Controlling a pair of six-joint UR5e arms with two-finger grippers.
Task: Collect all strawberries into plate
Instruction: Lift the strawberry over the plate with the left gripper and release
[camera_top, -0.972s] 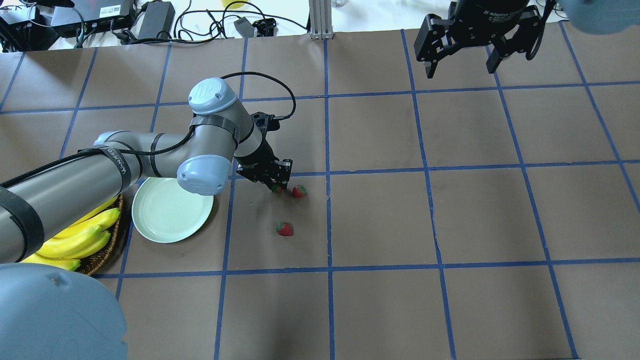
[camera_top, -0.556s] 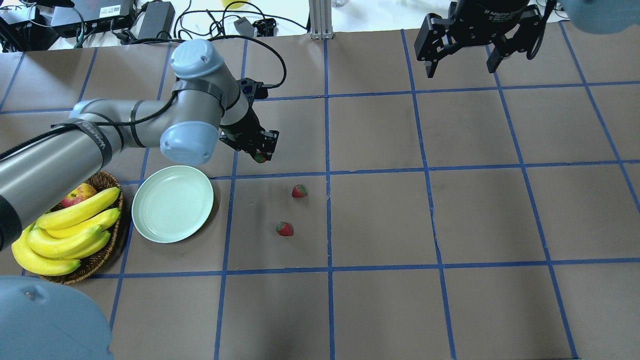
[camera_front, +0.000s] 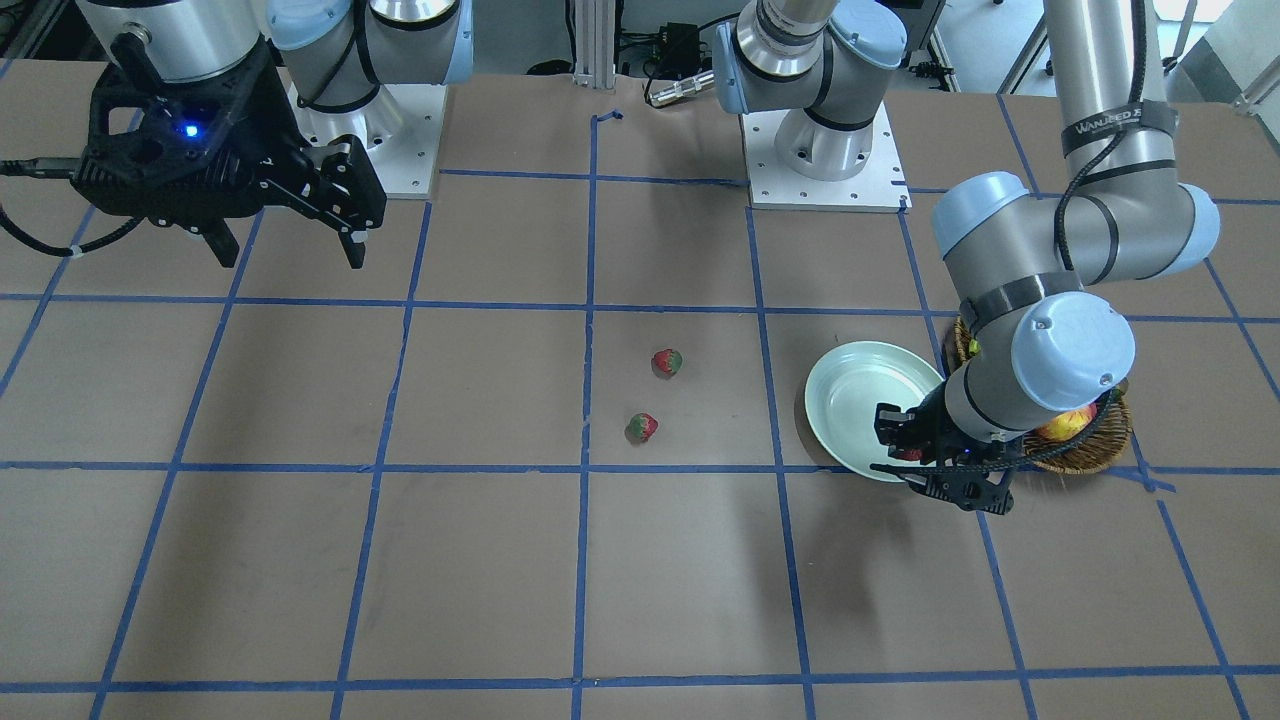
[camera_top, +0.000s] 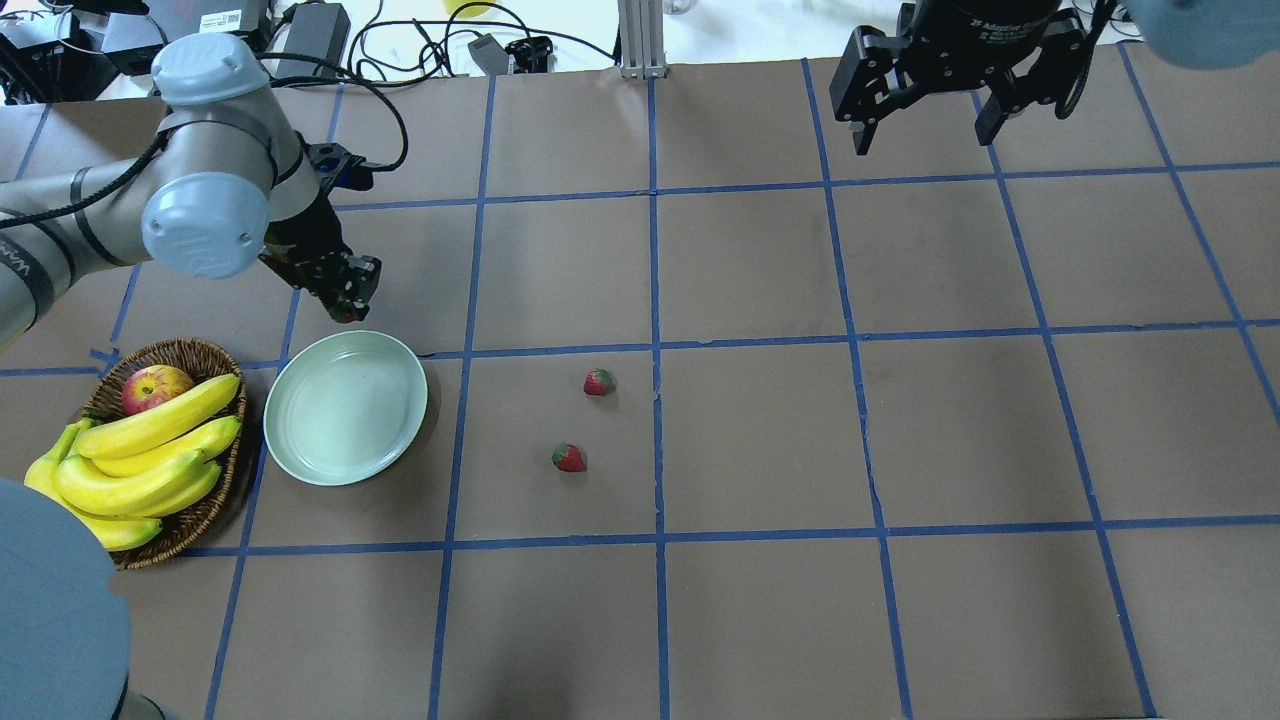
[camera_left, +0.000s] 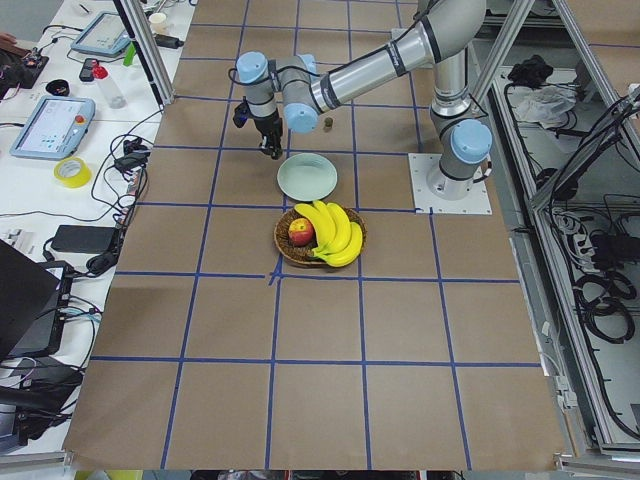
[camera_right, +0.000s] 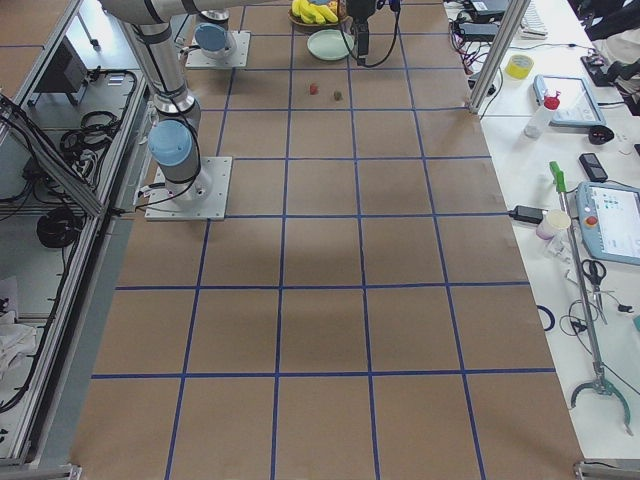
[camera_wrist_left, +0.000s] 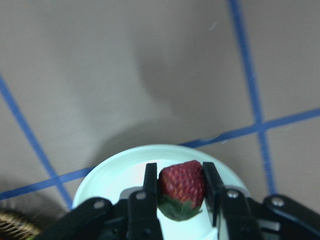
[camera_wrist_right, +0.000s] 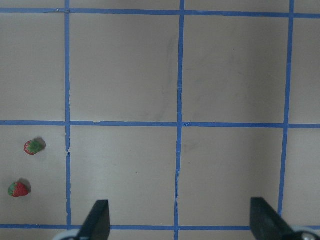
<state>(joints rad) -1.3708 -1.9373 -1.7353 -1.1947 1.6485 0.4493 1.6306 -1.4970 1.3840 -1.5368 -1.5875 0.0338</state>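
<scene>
- The left jaws are clamped on a small red strawberry with a green leafy cap (camera_wrist_left: 181, 186). One black finger presses each side of it. The cap sits at the lower edge of the wrist view, and the pointed end faces away from the camera.
- The round, shallow, pale mint plate (camera_top: 340, 420) shows behind the held strawberry in the wrist view, with its raised far rim curving just past the fruit. From the top view I judge that the berry hangs just outside the plate, past the rim farthest from the robot. Opening the jaws here should land it inside, and a small pull toward the robot would centre it.
- Just beside the plate, on the robot's left, stands a brown wicker basket (camera_top: 200, 520) holding yellow bananas (camera_top: 150, 450) and a red-yellow apple (camera_top: 155, 388).
- Further out, two more red strawberries (camera_top: 599, 382) (camera_top: 569, 458) lie on the brown paper desk with blue tape lines (camera_top: 760, 430). They are near each other and well apart from the plate. The left arm is the nearer one to them.
- Farthest away, the right jaws hang apart and empty above the far right of the desk.
</scene>
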